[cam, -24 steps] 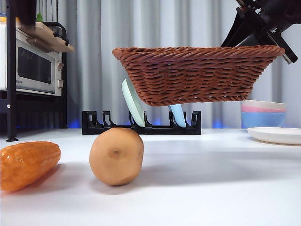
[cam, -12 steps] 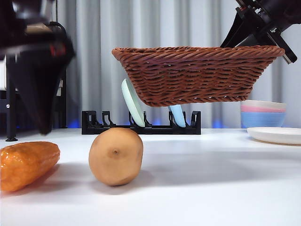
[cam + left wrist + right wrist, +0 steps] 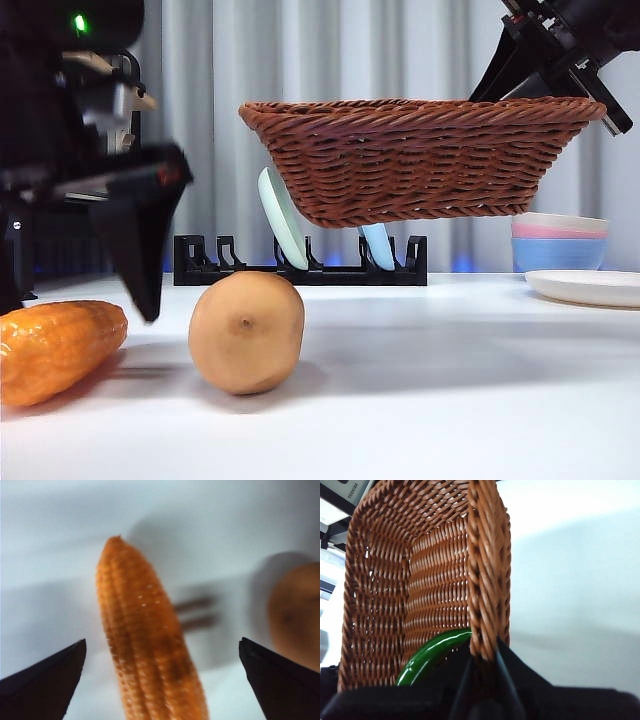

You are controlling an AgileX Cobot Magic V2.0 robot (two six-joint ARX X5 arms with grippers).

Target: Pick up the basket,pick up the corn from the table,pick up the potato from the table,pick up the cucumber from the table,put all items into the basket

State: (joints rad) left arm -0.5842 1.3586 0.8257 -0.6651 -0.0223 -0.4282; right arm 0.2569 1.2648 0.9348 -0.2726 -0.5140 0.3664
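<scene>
The corn [image 3: 150, 645] lies on the white table [image 3: 450, 380] between the wide-apart jaws of my left gripper [image 3: 160, 675], its ribbed orange rows plain from the wrist, while the front view shows only its glossy end [image 3: 55, 348]. The smooth tan potato [image 3: 246, 331] sits just beside it. My right gripper [image 3: 482, 680] is clamped on the braided rim of the woven basket [image 3: 415, 155], held above the table. Only that wrist view shows a shiny green cucumber [image 3: 432, 655] inside.

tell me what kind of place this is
Likely a mock kitchen set up for robot trials: a microwave on a shelf, a dish rack with plates, stacked bowls, and curtains behind the white table.
</scene>
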